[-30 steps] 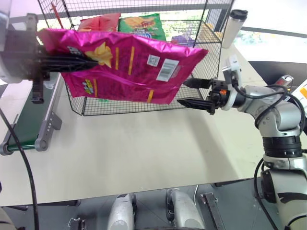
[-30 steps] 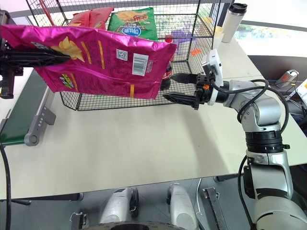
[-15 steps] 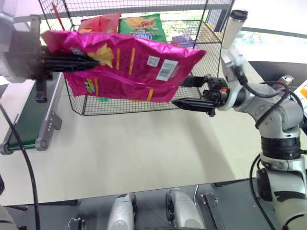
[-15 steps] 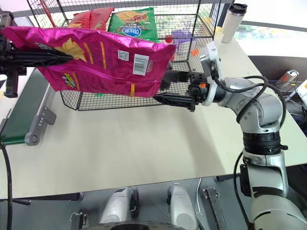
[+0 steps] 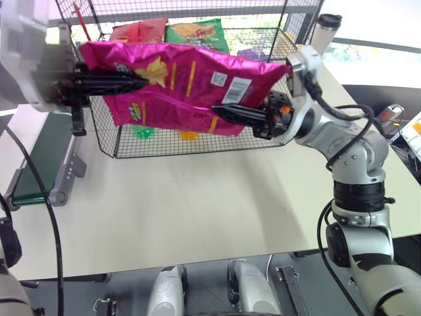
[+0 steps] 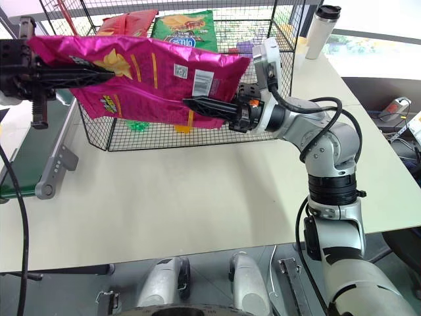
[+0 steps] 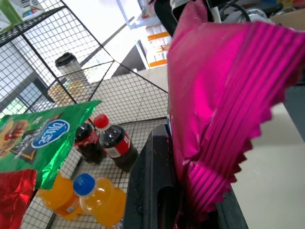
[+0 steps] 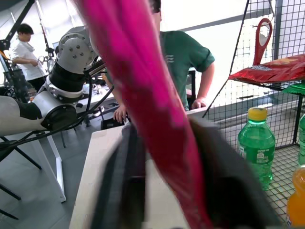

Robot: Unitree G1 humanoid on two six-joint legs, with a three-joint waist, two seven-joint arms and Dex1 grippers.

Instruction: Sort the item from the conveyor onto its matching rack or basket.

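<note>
In the upper middle of the frame, the pink chip bag (image 5: 184, 85) hangs before the black wire rack (image 5: 197, 141), left gripper (image 5: 141, 82) clamped on it and right gripper (image 5: 220, 110) closing on it.

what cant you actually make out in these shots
- Lower tier of the black wire rack: in the eye views the pink chip bag hangs in front of it and hides most of what stands there.
- Conveyor: partly hidden behind the left arm in the left eye view; its far end is not shown.
- Right gripper: blurred in the right wrist view, closing on the bag.
- Print on the bag: too small to read.
</note>
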